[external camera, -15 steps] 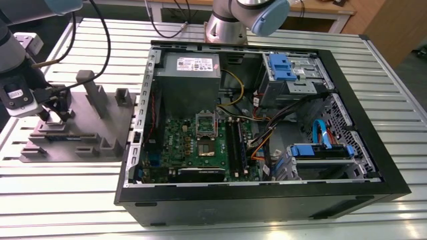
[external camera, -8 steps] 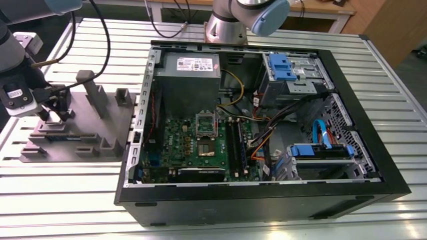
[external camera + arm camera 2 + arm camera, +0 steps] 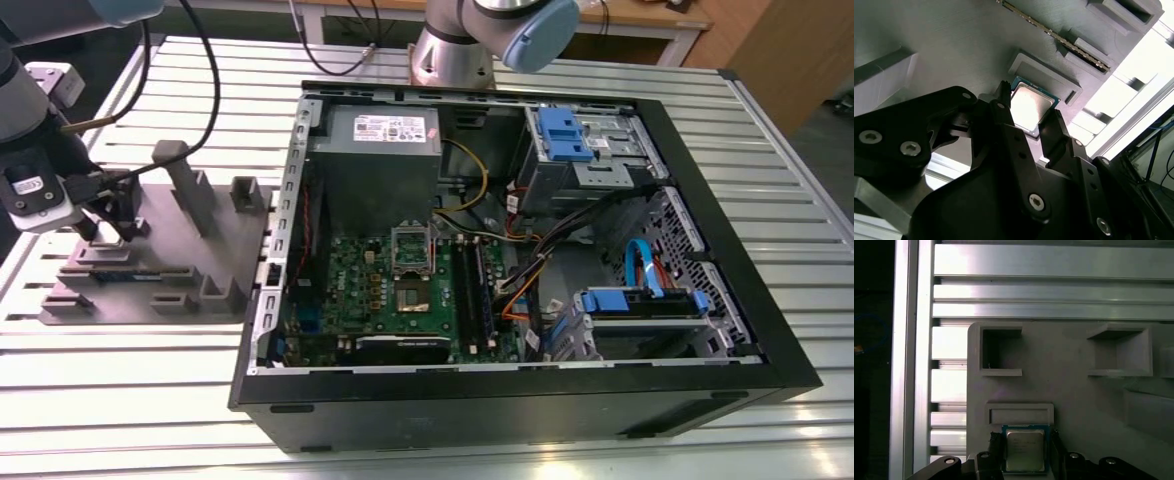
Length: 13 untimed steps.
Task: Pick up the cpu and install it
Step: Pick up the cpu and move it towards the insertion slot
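Observation:
The cpu (image 3: pixel 1025 450) (image 3: pixel 1030 106) is a small square chip with a shiny metal top and a green rim. It lies at the grey fixture block (image 3: pixel 160 270) (image 3: pixel 1069 390), just beside a raised ridge. In both wrist views my gripper (image 3: pixel 1026 452) (image 3: pixel 1028 117) straddles it, with one black finger (image 3: pixel 996 450) against one edge and the other pressed to the opposite edge. I cannot tell whether the chip is off the block. In the exterior view the gripper (image 3: pixel 114 228) hangs over the block at the exterior view's left. The green motherboard (image 3: pixel 400 290) with its socket (image 3: pixel 410 293) lies inside the open computer case (image 3: pixel 534 390).
The fixture block carries upright posts (image 3: pixel 174 170) and recessed pockets (image 3: pixel 999 352). A memory stick (image 3: pixel 1054 35) lies in a slot on it. Slotted aluminium table rails (image 3: pixel 1054 290) run beside the block. Cables, drive cages (image 3: pixel 587 140) and a power supply (image 3: pixel 380 140) crowd the case.

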### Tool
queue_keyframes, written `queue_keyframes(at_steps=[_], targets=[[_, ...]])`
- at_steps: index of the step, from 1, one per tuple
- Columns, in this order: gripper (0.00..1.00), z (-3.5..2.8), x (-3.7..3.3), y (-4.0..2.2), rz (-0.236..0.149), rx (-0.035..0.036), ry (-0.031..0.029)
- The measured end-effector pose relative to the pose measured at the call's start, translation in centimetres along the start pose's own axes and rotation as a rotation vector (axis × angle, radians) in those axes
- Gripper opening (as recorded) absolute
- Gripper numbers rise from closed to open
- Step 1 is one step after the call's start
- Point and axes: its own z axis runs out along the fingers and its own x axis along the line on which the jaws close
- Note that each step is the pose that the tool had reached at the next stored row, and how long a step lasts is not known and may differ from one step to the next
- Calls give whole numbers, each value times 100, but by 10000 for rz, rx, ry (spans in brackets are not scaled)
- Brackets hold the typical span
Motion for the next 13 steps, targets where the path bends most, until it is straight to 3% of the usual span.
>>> queue_keyframes(at_steps=[13], targets=[[47,-11,0,2,-3,1,3]])
